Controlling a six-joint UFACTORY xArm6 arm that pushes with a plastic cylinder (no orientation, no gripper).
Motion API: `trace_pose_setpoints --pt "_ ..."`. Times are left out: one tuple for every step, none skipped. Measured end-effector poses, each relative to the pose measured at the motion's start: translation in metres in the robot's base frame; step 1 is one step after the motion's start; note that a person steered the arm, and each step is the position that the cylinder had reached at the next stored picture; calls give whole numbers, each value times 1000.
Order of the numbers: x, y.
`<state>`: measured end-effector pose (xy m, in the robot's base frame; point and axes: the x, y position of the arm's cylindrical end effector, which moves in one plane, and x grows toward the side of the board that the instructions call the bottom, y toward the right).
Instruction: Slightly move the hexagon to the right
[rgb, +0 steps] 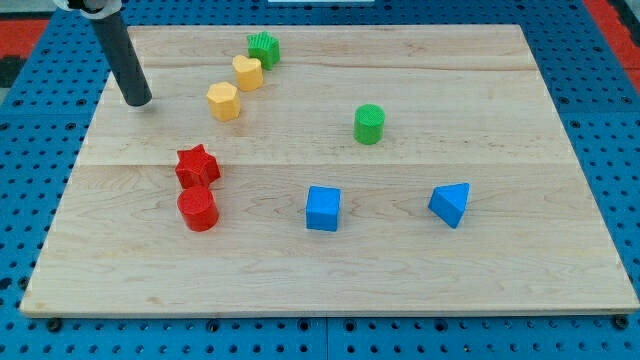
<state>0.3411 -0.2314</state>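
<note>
The board (330, 250) under my tip (140, 102) is pale wood with a visible grain and lengthwise seams, matt and smooth, and the rod itself looks like dark, dull plastic or rubber. The yellow hexagon (223, 101) just right of my tip looks like matt plastic, as does the yellow heart (247, 72) beyond it. The green cylinder (369, 124), far to the right of my tip, shows fine ribbed lines on its sides, and the red cylinder (198, 209) below my tip has a slight sheen.

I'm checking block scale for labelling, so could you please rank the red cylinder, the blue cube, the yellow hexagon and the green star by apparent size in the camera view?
1. Red cylinder and blue cube: look alike, both nearer the view's bottom.
2. Yellow hexagon.
3. Green star, though it sits nearest the view's top, so distance may shrink it.
</note>
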Motion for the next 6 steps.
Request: trace_pose_setpoints --pt "0 0" --pt "0 0" --pt "0 0" --pt "-2 21" --pt "5 95" --pt "28 84"
